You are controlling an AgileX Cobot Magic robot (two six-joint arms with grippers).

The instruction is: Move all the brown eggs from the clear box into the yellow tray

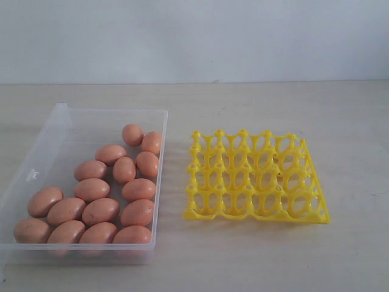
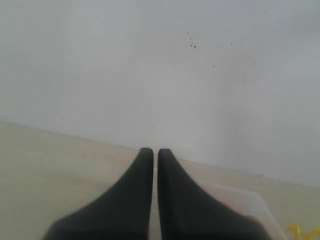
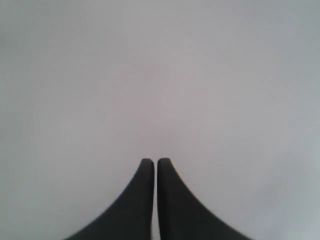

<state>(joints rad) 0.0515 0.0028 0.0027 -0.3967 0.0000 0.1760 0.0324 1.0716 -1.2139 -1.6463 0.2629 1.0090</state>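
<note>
Here, smooth matte brown eggs lie clustered in the clear box.

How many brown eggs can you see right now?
16 brown eggs, all lying in the clear box, clustered toward its near end and the side next to the yellow tray. No cup of the tray holds one. None appear hidden.

The left gripper hides most of the clear box; the view's edge crops the yellow tray to a sliver.
</note>
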